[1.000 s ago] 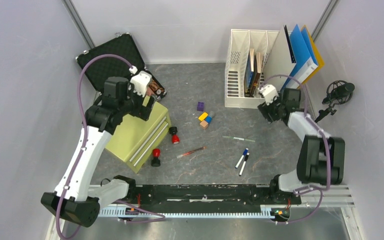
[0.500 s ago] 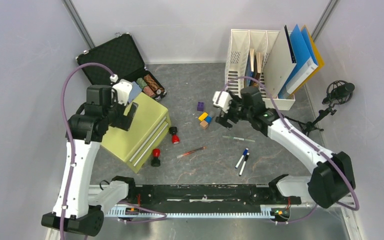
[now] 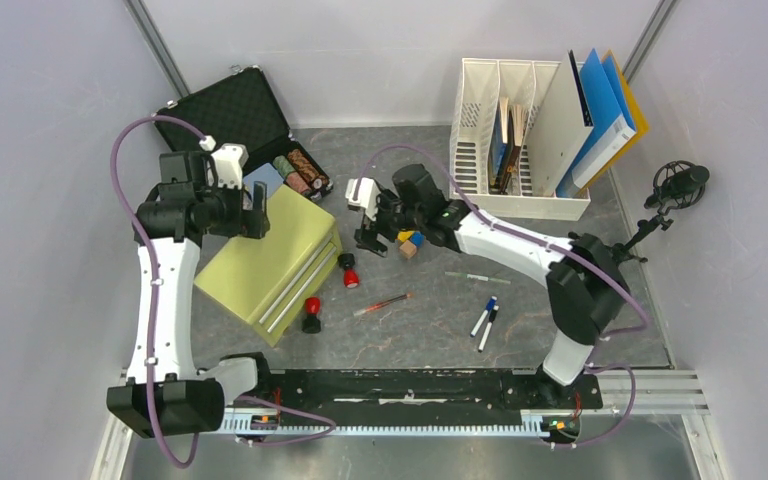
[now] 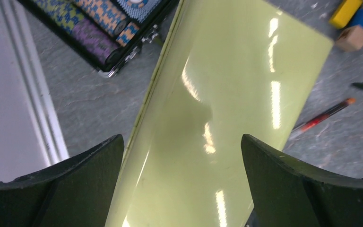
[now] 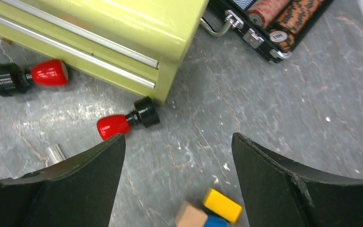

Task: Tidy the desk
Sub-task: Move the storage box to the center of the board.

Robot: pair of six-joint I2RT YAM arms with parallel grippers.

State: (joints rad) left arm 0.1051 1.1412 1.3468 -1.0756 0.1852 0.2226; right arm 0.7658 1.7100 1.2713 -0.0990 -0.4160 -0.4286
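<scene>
Reach step, prob.: R gripper [image 5: 177,142] spread wide, empty, above desk [image 5: 264,94] btwn red-capped stamp [image 5: 123,122] & blocks [image 5: 221,204]. L gripper [image 4: 182,142] wide too, empty, over cabinet [image 4: 227,94]. Next needs me lower, jaws straddling one item, w/o nudging neighbours.

Your desk [image 3: 420,335]: a large, flat, dark grey surface veined like marble, flecked with pale scuffs, lying level and stretching across the whole middle of the overhead view.
</scene>
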